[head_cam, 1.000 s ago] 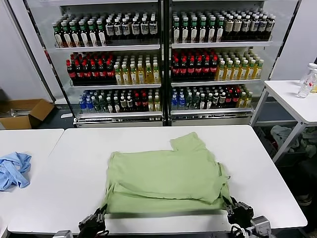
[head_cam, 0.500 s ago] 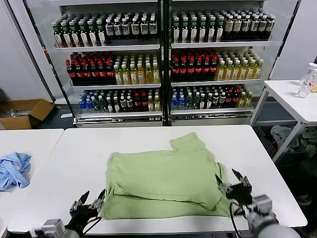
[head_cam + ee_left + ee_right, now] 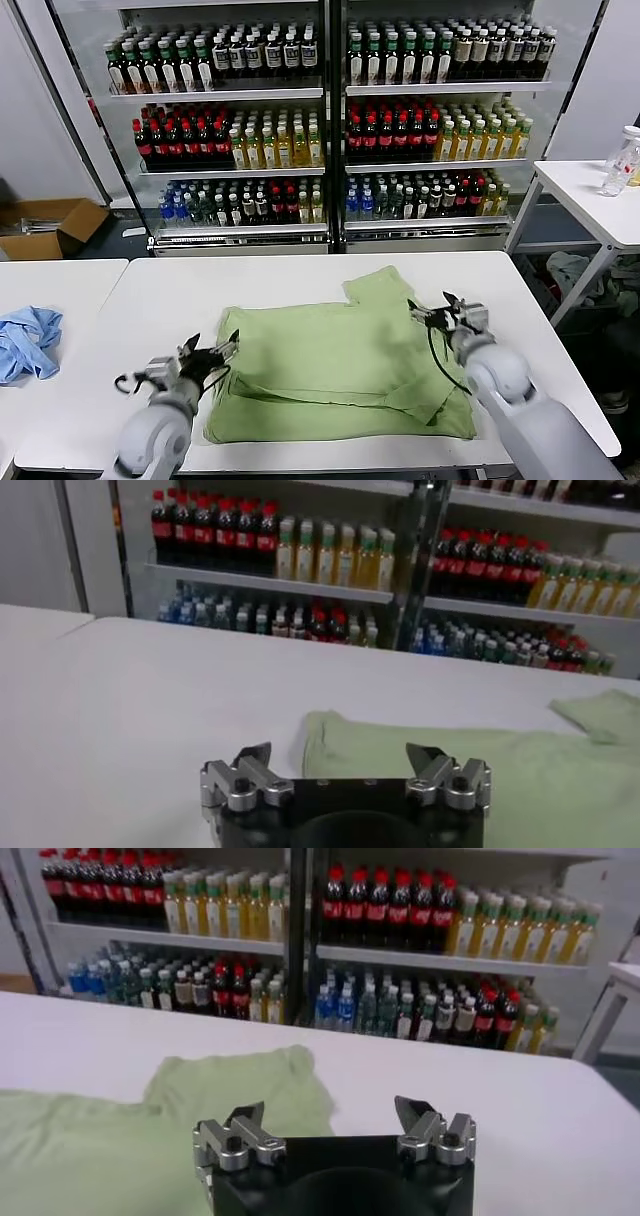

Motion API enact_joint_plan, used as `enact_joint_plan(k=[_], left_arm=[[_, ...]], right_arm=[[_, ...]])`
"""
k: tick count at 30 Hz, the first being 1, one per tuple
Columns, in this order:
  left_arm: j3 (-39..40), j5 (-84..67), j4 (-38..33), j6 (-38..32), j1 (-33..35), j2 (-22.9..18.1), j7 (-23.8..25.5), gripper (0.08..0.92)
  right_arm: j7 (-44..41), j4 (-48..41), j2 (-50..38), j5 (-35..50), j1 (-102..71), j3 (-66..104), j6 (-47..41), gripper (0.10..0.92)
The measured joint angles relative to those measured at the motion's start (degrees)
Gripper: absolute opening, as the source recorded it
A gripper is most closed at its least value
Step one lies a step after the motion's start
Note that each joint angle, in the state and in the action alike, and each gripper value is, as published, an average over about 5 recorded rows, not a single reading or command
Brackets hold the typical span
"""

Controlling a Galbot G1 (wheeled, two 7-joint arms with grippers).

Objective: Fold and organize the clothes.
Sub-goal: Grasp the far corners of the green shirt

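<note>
Head view: we see the green polo shirt (image 3: 340, 375) folded on the white table (image 3: 150, 300), toward its front edge. Left gripper (image 3: 207, 354) at shirt's left edge, right gripper (image 3: 442, 311) at its right, both released, empty. Left wrist view: jaws spread, shirt beyond. Right wrist: same, sleeve (image 3: 240, 1088) ahead.
</note>
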Motion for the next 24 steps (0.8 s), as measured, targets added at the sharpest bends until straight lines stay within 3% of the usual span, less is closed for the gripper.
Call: enact_joint_plan(k=[12,17,24], left_arm=[[5.4,1.0,11.9,0.3,-10.8,0.7,-0.2,0.811],[6.5,0.3,13.6,0.8,-11.9,1.0,0.5,0.688],[6.9,-1.4,14.5,1.4,-12.3,1.5,2.0,0.489]], right_arm=[[-1.8,-17.6,7.8,-0.4,11.6,-4.9,-0.9,0.823],[-2.3,-22.0,9.7,-0.4,13.5,-5.5,-1.1,0.778],[-3.0,-24.7,10.6,-0.1,14.4,-6.2,-1.1,0.586]])
